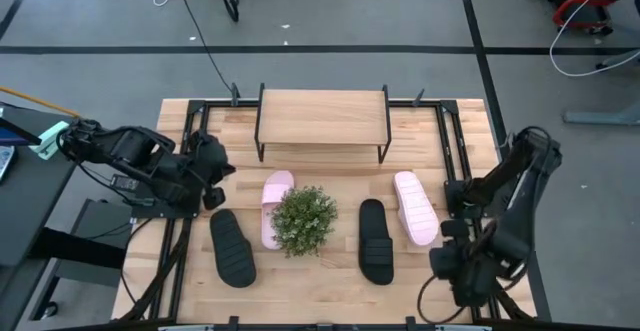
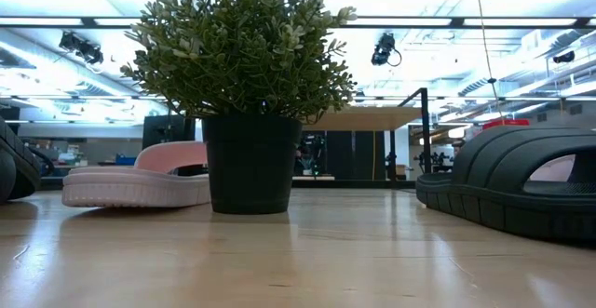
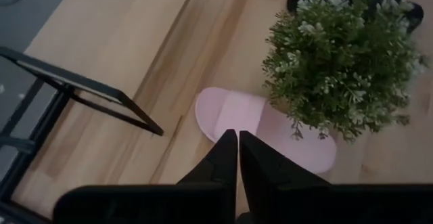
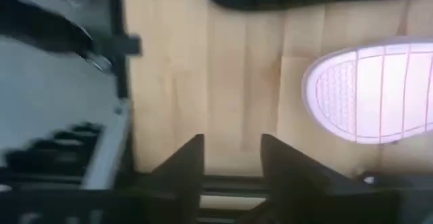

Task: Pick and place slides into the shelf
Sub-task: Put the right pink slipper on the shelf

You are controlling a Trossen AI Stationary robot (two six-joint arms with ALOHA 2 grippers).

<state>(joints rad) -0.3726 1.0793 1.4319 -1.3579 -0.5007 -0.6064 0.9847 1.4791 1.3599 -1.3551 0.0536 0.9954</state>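
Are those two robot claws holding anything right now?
No. The left gripper is shut on nothing; the right gripper is open and empty.

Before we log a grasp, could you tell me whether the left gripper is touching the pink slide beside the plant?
Apart. The high view shows the left gripper separated from the pink slide by bare tabletop.

Potted plant (image 1: 303,220) hides part of 1 pink slide (image 1: 274,208) — edge crops a black slide (image 2: 517,187).
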